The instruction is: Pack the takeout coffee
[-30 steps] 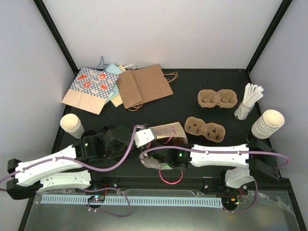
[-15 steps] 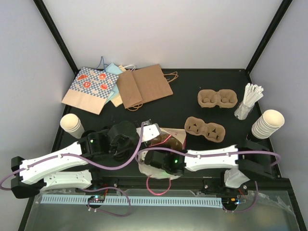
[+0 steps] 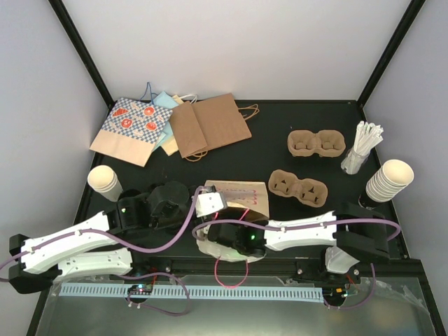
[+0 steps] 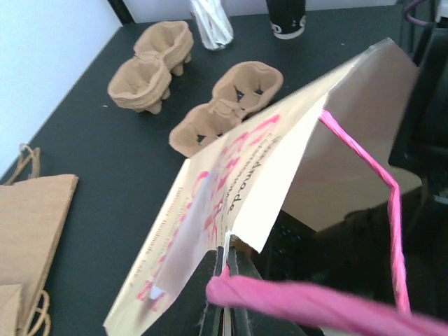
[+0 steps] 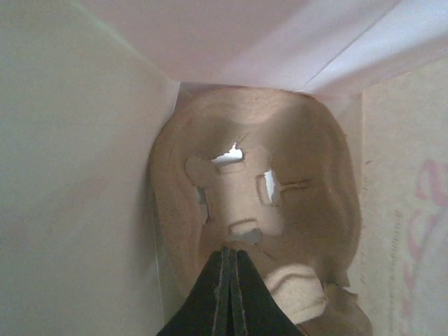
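Note:
A cream paper bag (image 3: 241,194) with pink print and pink handles lies at the near middle of the table. My left gripper (image 4: 227,252) is shut on its top edge (image 4: 231,175) beside a pink handle, holding the mouth apart. My right gripper (image 5: 227,250) is inside the bag, shut on nothing, its tips at a brown pulp cup carrier (image 5: 308,161) that sits at the bag's far end. In the top view the right arm's fingers are hidden by the bag. No takeout coffee is in view.
Two more pulp carriers (image 3: 316,143) (image 3: 299,187) lie at the right. A glass of stir sticks (image 3: 357,157) and stacked cream cups (image 3: 388,180) stand at the far right. Another cream cup stack (image 3: 105,182) stands left. Flat paper bags (image 3: 210,126) lie at the back left.
My right arm has pushed further left, deeper into the bag. My left gripper lifted the bag's edge, then settled back a little, still holding it.

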Motion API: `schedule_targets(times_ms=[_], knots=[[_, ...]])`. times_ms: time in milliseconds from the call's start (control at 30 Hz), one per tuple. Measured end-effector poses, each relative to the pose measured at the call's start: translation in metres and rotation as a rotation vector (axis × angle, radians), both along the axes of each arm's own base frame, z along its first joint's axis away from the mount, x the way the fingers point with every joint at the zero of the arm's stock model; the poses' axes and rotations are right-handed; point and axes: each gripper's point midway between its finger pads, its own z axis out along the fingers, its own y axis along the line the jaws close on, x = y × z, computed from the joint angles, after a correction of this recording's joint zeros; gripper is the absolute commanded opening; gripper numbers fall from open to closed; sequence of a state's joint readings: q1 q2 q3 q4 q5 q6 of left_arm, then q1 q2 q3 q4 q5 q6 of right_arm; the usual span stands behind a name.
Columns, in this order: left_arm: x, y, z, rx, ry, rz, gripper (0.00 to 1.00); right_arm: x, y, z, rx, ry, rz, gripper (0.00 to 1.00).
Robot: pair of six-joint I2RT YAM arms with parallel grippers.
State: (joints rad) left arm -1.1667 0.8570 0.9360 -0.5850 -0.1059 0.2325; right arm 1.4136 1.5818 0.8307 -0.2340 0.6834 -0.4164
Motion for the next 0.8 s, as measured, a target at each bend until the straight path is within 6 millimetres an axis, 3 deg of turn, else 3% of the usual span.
schedule_targets(times_ms=[200,400,600,800], knots=[[-0.012,-0.004,-0.017,-0.002,0.087,-0.017,0.04,0.002,-0.006,0.018,0.027,-0.023,-0.014,0.01],[-0.022,-0.007,-0.026,0.004,0.129,-0.031,0.04,-0.001,-0.012,0.017,-0.008,-0.043,-0.025,0.01],[-0.025,-0.006,-0.029,0.01,0.148,-0.028,0.04,-0.018,-0.014,0.013,-0.03,-0.033,-0.006,0.01],[-0.023,-0.005,-0.029,0.006,0.152,-0.008,0.04,-0.029,-0.013,-0.001,-0.058,-0.012,0.005,0.01]])
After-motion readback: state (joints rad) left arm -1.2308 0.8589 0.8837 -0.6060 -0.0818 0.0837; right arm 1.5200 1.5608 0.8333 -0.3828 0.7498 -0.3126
